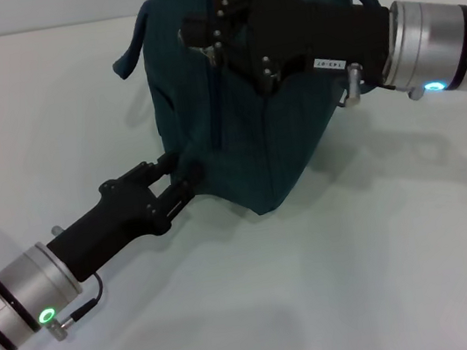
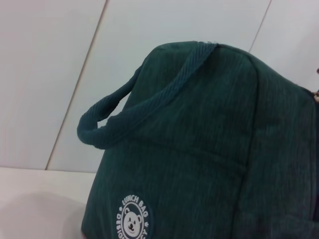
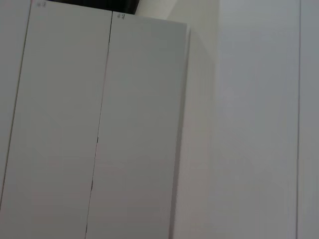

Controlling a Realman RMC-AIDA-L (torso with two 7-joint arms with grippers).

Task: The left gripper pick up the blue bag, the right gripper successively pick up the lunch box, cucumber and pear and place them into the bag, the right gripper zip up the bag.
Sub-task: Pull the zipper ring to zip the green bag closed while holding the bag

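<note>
The blue bag stands upright on the white table; its dark teal side, a handle and a bear logo fill the left wrist view. My left gripper is low at the bag's left side, closing on the fabric there. Reaching in from the right, my right gripper sits at the bag's top, at the upper end of the zipper line, shut on the small metal zipper pull. The lunch box, cucumber and pear are out of view. The right wrist view shows no task object.
The white table spreads around the bag. One bag handle loops out to the upper left. In the right wrist view there are only white cabinet panels.
</note>
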